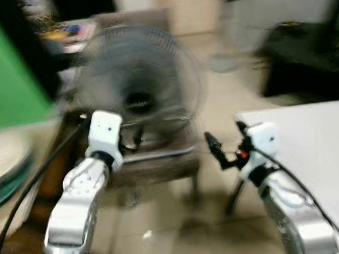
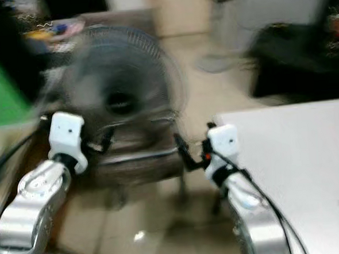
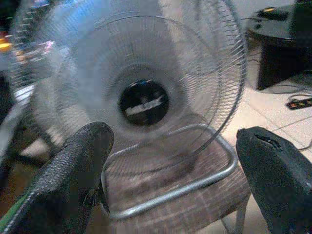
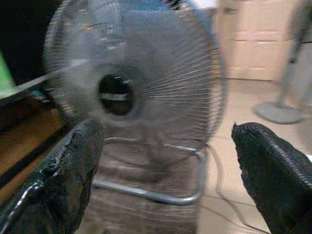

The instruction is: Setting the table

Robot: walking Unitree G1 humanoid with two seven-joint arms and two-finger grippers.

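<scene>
Right now: white table [image 1: 314, 147] right of fan [image 1: 138, 88], nearer right gripper [image 4: 161, 161]; left gripper [image 3: 170, 170] likewise spread wide, both empty.

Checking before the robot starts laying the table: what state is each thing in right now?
Fan: upright on a chair, facing the robot; too blurred to tell if it spins.
Chair: upright, holding the fan.
Plates: stacked at the robot's left.
White table: bare where visible.
Left gripper: open, holding nothing.
Right gripper: open, holding nothing.
</scene>
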